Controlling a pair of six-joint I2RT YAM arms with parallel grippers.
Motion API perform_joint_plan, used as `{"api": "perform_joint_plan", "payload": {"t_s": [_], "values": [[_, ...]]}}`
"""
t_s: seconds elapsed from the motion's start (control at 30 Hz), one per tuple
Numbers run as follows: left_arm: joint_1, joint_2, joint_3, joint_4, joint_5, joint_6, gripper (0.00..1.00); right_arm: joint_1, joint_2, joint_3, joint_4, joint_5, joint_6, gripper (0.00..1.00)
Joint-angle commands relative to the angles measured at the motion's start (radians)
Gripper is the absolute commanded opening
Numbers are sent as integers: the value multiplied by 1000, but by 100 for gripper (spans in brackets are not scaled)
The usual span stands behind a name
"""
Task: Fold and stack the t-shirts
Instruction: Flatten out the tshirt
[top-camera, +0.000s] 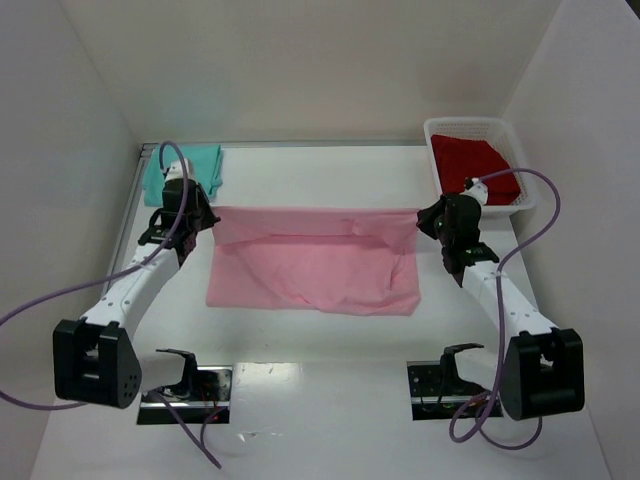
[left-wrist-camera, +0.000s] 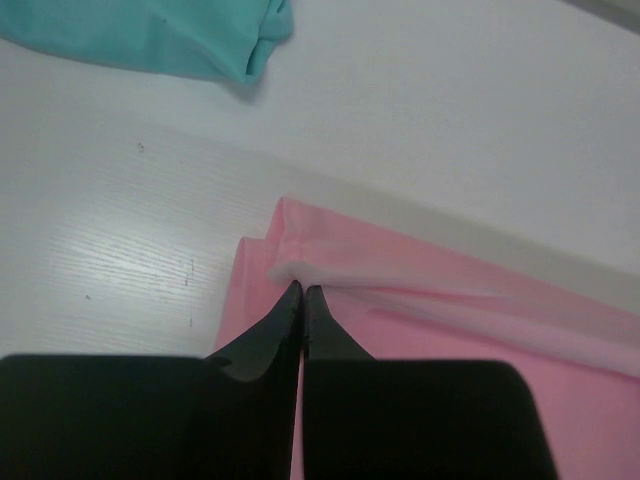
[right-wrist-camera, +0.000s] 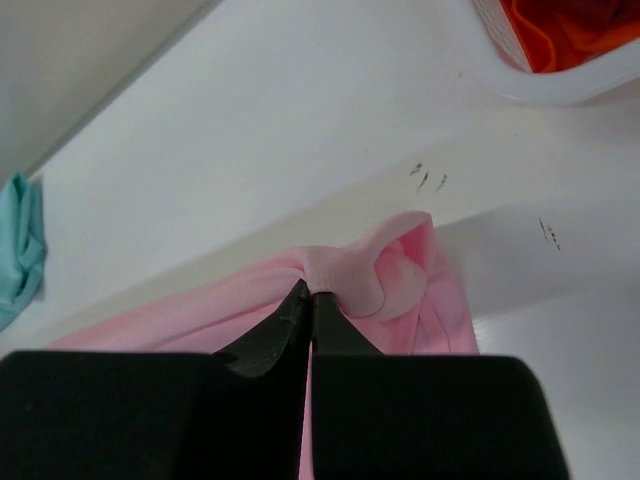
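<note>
A light pink t-shirt (top-camera: 315, 265) hangs stretched between both arms above the middle of the table, its lower edge lying on the surface. My left gripper (top-camera: 207, 213) is shut on the shirt's upper left corner (left-wrist-camera: 290, 262). My right gripper (top-camera: 428, 218) is shut on the bunched upper right corner (right-wrist-camera: 385, 275). A teal t-shirt (top-camera: 185, 172) lies folded at the back left, also visible in the left wrist view (left-wrist-camera: 160, 35). A red t-shirt (top-camera: 478, 165) sits in a white basket (top-camera: 530, 205) at the back right.
White walls close off the table at the left, back and right. Two black gripper stands (top-camera: 185, 378) (top-camera: 450, 375) are fixed near the front edge. Purple cables loop beside each arm.
</note>
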Motion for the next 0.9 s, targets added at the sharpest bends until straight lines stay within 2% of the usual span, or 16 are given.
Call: {"api": "perform_joint_plan", "payload": {"t_s": [0.0,0.13,0.23,0.33,0.4,0.5,0.63,0.67,0.73,0.77,0.8,0.87], "values": [[-8,80,25,72,-21,29,0,-11,81,34,77,44,-49,1],[-17,177,50,103,12,63,0,-11,158,72,86,19,-59,2],[-17,215,72,115,21,83,0,-11,189,98,86,19,-59,6],[-17,286,95,115,21,94,0,-11,245,120,96,19,-68,14],[-17,307,105,124,30,94,0,-11,268,120,96,-2,-81,23],[-17,332,105,135,39,103,0,-11,279,120,105,-25,-92,29],[-17,343,115,135,39,112,0,-11,279,96,140,-48,-92,43],[-17,352,115,144,39,112,0,-11,279,95,140,-48,-92,60],[-17,352,115,145,39,112,0,-11,279,95,151,-61,-92,63],[-17,352,115,145,39,112,0,-11,279,95,151,-71,-103,69],[-17,352,115,145,39,112,0,-11,279,86,151,-71,-103,69],[-17,352,115,145,39,112,0,-11,279,77,177,-82,-103,76]]}}
